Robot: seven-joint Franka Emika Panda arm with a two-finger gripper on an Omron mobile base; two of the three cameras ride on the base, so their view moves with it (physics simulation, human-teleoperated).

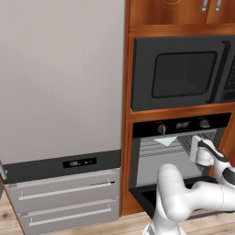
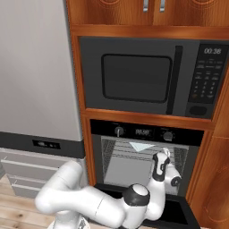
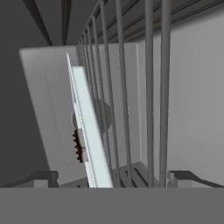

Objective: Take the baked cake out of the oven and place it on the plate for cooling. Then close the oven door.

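Oven [image 2: 147,154] rack [image 3: 131,87] beside my wide-open tool [image 3: 113,178]; the pale tray [image 3: 89,131], seemingly carrying cake, could snag those wires.

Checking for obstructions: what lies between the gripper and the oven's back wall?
In the hand view, a wire rack and a pale tray, seen edge-on, ahead of the open gripper.

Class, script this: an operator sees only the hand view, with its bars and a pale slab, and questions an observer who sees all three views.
Operator: Where is my hand?
Observer: The gripper is at the mouth of the oven, beneath the microwave.
Operator: Is the door down?
Observer: Yes, the oven door lies dropped open under the arm.
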